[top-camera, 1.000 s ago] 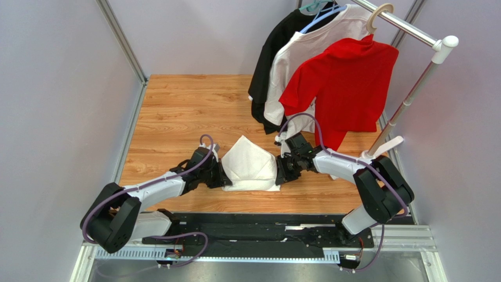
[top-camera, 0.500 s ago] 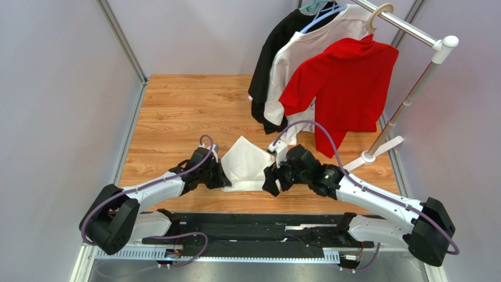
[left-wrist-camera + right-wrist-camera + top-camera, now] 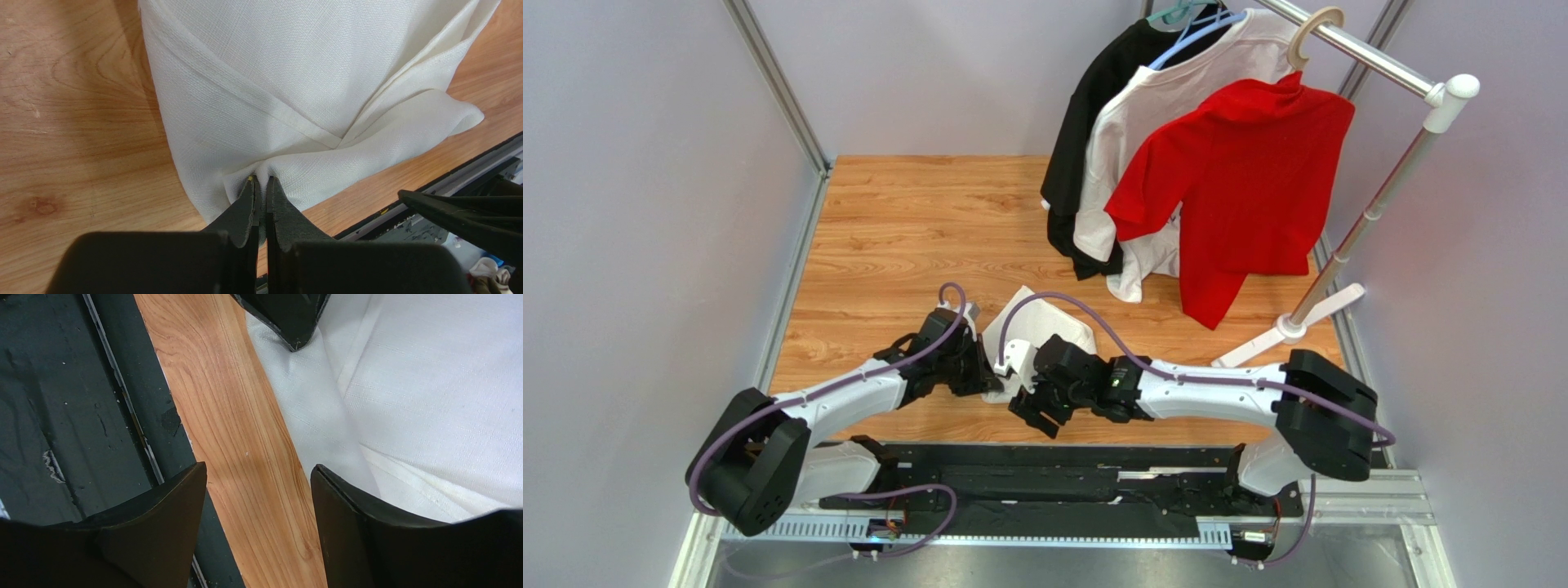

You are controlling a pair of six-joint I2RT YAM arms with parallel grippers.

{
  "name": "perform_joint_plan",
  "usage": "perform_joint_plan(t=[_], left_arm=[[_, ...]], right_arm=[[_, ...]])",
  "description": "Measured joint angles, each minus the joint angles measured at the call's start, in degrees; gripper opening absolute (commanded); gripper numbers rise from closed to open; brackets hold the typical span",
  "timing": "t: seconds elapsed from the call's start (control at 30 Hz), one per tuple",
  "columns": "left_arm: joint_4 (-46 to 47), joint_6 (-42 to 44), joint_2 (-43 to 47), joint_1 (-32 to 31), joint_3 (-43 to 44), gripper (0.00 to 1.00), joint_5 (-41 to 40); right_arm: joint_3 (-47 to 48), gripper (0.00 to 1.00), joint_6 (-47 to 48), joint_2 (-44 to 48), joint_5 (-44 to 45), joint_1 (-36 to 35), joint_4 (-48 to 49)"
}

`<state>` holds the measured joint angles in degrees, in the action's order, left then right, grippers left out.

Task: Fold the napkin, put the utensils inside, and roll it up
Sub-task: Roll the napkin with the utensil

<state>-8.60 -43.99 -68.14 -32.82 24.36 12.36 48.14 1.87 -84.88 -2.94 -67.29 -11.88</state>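
One fold at least is in: napkin (image 3: 1048, 328) lies on the bench (image 3: 891, 233), low centre of the overhead frame. Its flaps cross over each other, and a hemmed edge runs diagonally across the top layer. Folding looks only partly done, judging by the loose bulge at lower right in the left wrist view. No spoon visible in any view, so loading the utensils and rolling both remain.

Grip: left hand (image 3: 259, 181) clenched on a pinch of the napkin's near edge, cloth puckering at its fingertips. Opposite, right hand (image 3: 258, 471) released, jaws wide with nothing between them. It hangs over bare wood just beside the napkin's edge, cloth at the right of its frame. Racked shirts (image 3: 1210, 147) upper right, well apart.
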Motion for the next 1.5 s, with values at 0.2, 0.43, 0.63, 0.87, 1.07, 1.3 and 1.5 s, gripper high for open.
perform_joint_plan(t=[0.2,0.43,0.63,0.87,1.07,1.3,1.5], left_arm=[[0.0,0.2,0.0,0.0,0.0,0.0,0.0],[-0.1,0.6,-0.2,0.0,0.2,0.0,0.2],[-0.1,0.9,-0.9,0.0,0.6,0.0,0.5],[0.0,0.9,-1.1,0.2,0.6,0.0,0.9],[0.0,1.0,-1.3,0.2,0.7,0.0,1.0],[-0.2,1.4,-1.5,0.3,0.9,0.0,1.2],[-0.2,1.7,-1.5,0.3,0.9,0.0,1.2]], right_arm=[[0.9,0.66,3.4,-4.2,1.3,-0.6,1.2],[1.0,0.66,5.8,-6.6,4.0,-0.6,2.4],[1.0,0.65,7.7,-7.9,6.0,-0.7,3.7],[1.0,0.64,9.0,-8.6,8.2,-0.7,5.5],[1.2,0.65,10.8,-8.2,8.1,-0.7,5.0],[3.2,0.64,12.2,-10.2,8.0,-0.7,4.8],[4.5,0.61,13.2,-12.8,7.9,-0.6,4.5]])
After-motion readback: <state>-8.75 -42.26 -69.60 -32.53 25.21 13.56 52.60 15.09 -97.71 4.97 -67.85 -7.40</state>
